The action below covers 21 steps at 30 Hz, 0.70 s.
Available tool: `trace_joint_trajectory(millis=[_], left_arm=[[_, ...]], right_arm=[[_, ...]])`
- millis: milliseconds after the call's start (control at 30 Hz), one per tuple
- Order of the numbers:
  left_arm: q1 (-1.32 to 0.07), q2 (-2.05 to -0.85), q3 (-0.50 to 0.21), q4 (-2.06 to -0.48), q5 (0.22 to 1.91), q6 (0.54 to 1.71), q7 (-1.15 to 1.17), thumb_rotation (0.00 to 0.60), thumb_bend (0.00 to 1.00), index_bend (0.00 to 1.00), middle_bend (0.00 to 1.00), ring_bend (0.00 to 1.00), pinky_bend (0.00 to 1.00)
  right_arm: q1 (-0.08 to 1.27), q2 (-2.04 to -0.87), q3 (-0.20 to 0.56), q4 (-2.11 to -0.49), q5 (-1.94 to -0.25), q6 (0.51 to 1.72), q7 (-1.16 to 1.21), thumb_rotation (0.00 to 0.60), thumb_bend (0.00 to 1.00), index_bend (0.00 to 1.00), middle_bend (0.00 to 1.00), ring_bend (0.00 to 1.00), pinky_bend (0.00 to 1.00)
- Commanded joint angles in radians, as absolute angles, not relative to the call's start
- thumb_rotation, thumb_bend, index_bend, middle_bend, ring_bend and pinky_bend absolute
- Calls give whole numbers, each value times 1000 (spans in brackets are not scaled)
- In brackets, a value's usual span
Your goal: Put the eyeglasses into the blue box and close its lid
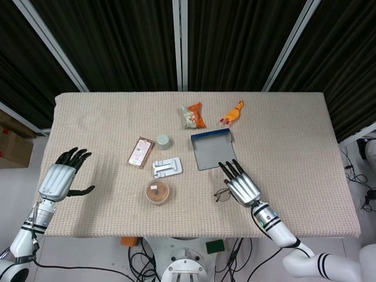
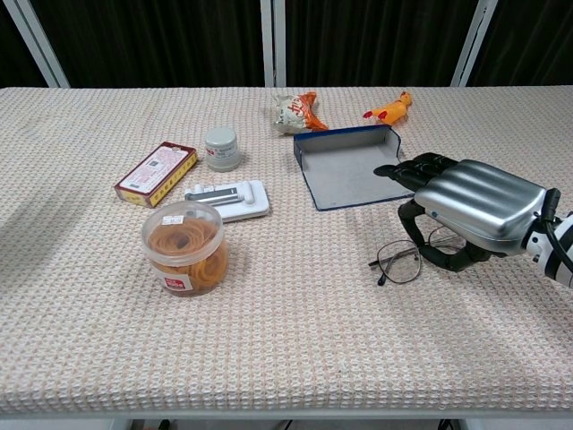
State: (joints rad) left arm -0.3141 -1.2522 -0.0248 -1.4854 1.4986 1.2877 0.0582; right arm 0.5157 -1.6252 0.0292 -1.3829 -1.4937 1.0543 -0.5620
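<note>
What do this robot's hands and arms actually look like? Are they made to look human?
Roughly human in shape. Each hand, left hand and right hand, has a ribbed, shiny silver metal back and black fingers. The wrists are silvery white with black bands, and the forearms are smooth white shells with black bands near the joints. No skin-like covering or sleeves show.

Table (image 1: 294, 135): rectangular, covered edge to edge in a beige woven-textured cloth, evenly lit from above with soft shadows. Far side: black pleated curtains (image 1: 123, 41) divided by pale grey vertical and slanted frame bars (image 1: 180, 41). Floor (image 1: 17, 170): light grey, visible left, right and near of the table. Cardboard box (image 1: 13, 147) on the floor at far left. Black cables (image 1: 355, 170) trail over the floor at right, with more under the near edge.
</note>
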Motion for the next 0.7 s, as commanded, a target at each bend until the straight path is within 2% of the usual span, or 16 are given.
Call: trace_joint_trajectory(millis=[33, 367, 533, 700], left_arm=[[-314, -1253, -23, -1484, 1498, 1286, 57, 405, 124, 142, 99, 52, 151], [-311, -1255, -23, -1480, 1494, 1284, 54, 405, 125, 141, 99, 52, 152], [-306, -1256, -21, -1476, 1494, 1289, 47, 406, 125, 142, 99, 52, 153], [-296, -1257, -16, -1467, 1484, 1287, 38, 404, 125, 141, 99, 52, 153]], right_arm=[[517, -1629, 29, -1378, -1494, 1057, -559, 600, 451, 678, 16, 0, 0], [538, -1609, 64, -1389, -1503, 1084, -510, 600, 456, 732, 20, 0, 0], [593, -1625, 146, -1367, -1438, 1040, -504, 600, 456, 740, 20, 0, 0], [680, -1699, 245, -1267, -1325, 955, -494, 600, 456, 748, 8, 0, 0]])
